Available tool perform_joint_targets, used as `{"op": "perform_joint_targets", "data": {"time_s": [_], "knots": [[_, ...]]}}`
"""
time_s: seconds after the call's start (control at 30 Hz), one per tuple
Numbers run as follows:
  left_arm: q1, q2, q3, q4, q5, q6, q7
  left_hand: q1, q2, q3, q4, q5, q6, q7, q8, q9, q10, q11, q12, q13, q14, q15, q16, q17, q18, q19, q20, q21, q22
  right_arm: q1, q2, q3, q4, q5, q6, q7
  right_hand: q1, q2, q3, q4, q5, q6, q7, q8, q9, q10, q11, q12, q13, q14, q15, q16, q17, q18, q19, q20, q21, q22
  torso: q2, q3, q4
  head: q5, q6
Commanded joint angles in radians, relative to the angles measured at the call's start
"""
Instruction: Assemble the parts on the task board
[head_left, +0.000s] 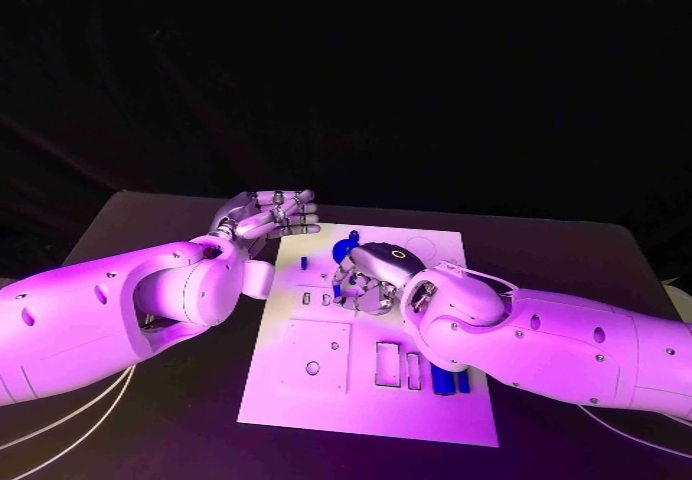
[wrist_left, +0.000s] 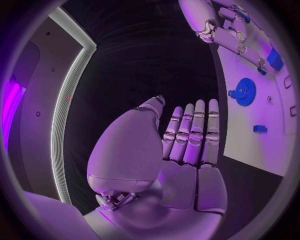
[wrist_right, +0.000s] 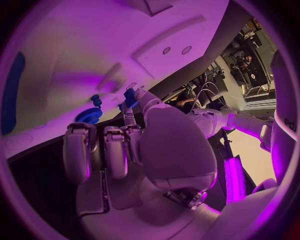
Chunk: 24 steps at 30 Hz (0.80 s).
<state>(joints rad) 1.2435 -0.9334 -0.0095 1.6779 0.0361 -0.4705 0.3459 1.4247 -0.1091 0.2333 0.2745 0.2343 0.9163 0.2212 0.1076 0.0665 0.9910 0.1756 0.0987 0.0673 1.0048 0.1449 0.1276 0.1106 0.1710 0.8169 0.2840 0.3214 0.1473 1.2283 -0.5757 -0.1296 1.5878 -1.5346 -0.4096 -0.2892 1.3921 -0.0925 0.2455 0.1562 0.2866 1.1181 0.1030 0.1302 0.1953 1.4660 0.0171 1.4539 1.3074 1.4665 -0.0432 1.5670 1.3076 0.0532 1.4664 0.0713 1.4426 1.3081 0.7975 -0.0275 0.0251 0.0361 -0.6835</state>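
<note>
my right hand (head_left: 372, 275) sits over the middle of the white board (head_left: 325, 390), pinching a small blue part (wrist_right: 130, 97) beside the blue gear (wrist_left: 244, 91). my left hand (head_left: 268, 214) hovers flat off the board's far left corner, fingers straight and together, holding nothing. i can read no writing.

- Dark tabletop (head_left: 144, 215), spanning the scene from left to right.
- White board (head_left: 339, 405) lying flat on it at the middle, its long side running from near to far.
- Pale cables (head_left: 65, 415) at the near left corner.

A black table (head_left: 144, 215) with pale cables (head_left: 65, 415) lying on it.
</note>
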Motion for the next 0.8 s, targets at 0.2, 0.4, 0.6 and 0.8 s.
{"op": "perform_joint_targets", "data": {"time_s": [0.2, 0.4, 0.6, 0.8], "knots": [[0.001, 0.000, 0.001, 0.003, 0.002, 0.020, 0.005, 0.012, 0.001, 0.001, -0.003, -0.003, 0.002, 0.002, -0.004, 0.000, 0.005, 0.005, -0.004, 0.000, 0.007, 0.001, -0.004, 0.001, 0.011, 0.002, -0.003, 0.004, 0.000, -0.012, 0.008, -0.002, -0.008, -0.059, 0.039, -0.037, -0.009, 0.001, -0.001, 0.005, 0.006, 0.003, -0.006, 0.003, 0.030, 0.023, 0.002, 0.000, 0.157, 0.104, -0.003, 0.004, 0.263, -0.017, 0.019, -0.008, 0.001, 0.147, 0.000, 0.0003, 0.0000, 0.004, -0.006], [0.001, 0.000, 0.001, 0.004, 0.002, 0.021, 0.004, 0.012, 0.001, 0.001, -0.003, -0.003, 0.002, 0.002, -0.004, 0.000, 0.005, 0.005, -0.004, 0.000, 0.007, 0.001, -0.004, 0.001, 0.011, 0.002, -0.003, 0.004, 0.000, -0.017, 0.010, -0.002, -0.011, -0.065, 0.041, -0.040, -0.012, -0.001, -0.002, 0.006, 0.007, 0.003, -0.006, 0.003, 0.030, 0.023, 0.002, 0.000, 0.157, 0.104, -0.003, 0.004, 0.263, -0.017, 0.019, -0.007, 0.000, 0.146, 0.000, 0.0003, -0.0001, 0.005, -0.010], [0.001, 0.000, 0.001, 0.003, 0.002, 0.022, 0.003, 0.012, 0.001, 0.001, -0.003, -0.003, 0.002, 0.002, -0.004, 0.000, 0.005, 0.005, -0.004, 0.000, 0.007, 0.001, -0.004, 0.001, 0.011, 0.002, -0.003, 0.004, 0.000, -0.020, 0.013, -0.003, -0.014, -0.068, 0.043, -0.042, -0.015, -0.003, -0.003, 0.006, 0.007, 0.003, -0.006, 0.003, 0.031, 0.023, 0.002, 0.000, 0.157, 0.104, -0.003, 0.004, 0.263, -0.017, 0.019, -0.007, 0.000, 0.146, 0.000, -0.0003, 0.0012, 0.004, -0.011], [0.001, 0.000, 0.001, 0.003, 0.002, 0.023, 0.002, 0.012, 0.001, 0.001, -0.003, -0.003, 0.002, 0.002, -0.004, 0.000, 0.005, 0.005, -0.004, 0.000, 0.007, 0.001, -0.004, 0.001, 0.011, 0.002, -0.003, 0.004, 0.000, -0.023, 0.016, -0.003, -0.017, -0.068, 0.045, -0.043, -0.017, -0.004, -0.004, 0.007, 0.008, 0.002, -0.006, 0.003, 0.031, 0.023, 0.002, -0.001, 0.157, 0.104, -0.002, 0.004, 0.263, -0.017, 0.018, -0.007, -0.002, 0.145, -0.001, -0.0004, 0.0005, 0.003, -0.012]]}}
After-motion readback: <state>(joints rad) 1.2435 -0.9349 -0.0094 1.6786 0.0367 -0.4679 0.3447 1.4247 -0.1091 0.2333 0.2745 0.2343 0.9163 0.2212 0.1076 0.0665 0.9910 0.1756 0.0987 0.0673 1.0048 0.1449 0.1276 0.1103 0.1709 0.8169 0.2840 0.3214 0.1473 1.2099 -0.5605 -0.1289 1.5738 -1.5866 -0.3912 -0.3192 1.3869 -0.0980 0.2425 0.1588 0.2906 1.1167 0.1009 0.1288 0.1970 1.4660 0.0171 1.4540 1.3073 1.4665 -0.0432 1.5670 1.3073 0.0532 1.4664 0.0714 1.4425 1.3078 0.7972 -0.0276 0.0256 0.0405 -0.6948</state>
